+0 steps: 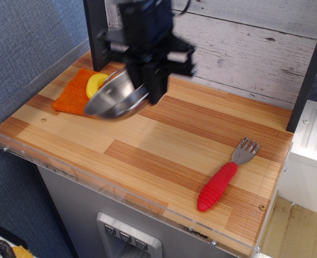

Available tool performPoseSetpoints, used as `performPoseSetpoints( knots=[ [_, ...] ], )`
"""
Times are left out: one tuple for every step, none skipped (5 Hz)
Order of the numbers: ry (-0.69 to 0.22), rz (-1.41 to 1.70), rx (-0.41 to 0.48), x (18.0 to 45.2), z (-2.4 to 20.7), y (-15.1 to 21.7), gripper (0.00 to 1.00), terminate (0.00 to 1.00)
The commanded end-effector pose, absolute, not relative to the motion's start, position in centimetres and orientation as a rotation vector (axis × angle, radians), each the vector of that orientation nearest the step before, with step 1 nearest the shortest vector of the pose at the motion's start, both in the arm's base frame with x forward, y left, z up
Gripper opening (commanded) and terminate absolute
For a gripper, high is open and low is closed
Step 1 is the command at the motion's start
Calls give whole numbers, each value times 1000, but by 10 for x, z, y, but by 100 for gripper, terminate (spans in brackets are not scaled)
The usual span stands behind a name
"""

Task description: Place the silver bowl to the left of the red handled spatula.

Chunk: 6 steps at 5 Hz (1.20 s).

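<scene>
The silver bowl (114, 98) hangs tilted in the air, held by its right rim. My gripper (147, 86) is shut on that rim, above the left-middle of the wooden table (163, 140). The bowl is blurred by motion. The red handled spatula (223, 178) lies on the table at the front right, grey pronged head pointing away, well to the right of the bowl.
An orange cloth (73, 94) lies at the back left with a yellow banana (95, 82) on it, both partly hidden behind the bowl. A dark post (98, 29) stands behind them. A clear plastic rim (67, 166) edges the table's front and left.
</scene>
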<state>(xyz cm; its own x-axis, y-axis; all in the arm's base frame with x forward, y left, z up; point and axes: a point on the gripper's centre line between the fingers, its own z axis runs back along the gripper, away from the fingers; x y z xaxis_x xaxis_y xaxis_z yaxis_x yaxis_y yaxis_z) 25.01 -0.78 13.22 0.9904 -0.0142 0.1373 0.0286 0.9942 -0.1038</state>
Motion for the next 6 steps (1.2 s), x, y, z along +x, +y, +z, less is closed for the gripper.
performPoseSetpoints(
  knots=[
    [-142, -1, -89, 232, 102, 10, 0, 0],
    [-119, 10, -92, 237, 82, 19, 0, 0],
    [-98, 29, -110, 244, 66, 24, 0, 0],
    [-79, 47, -121, 249, 50, 24, 0, 0],
    [-65, 44, -123, 253, 37, 18, 0, 0],
    [-42, 55, -144, 253, 22, 11, 0, 0]
  ],
)
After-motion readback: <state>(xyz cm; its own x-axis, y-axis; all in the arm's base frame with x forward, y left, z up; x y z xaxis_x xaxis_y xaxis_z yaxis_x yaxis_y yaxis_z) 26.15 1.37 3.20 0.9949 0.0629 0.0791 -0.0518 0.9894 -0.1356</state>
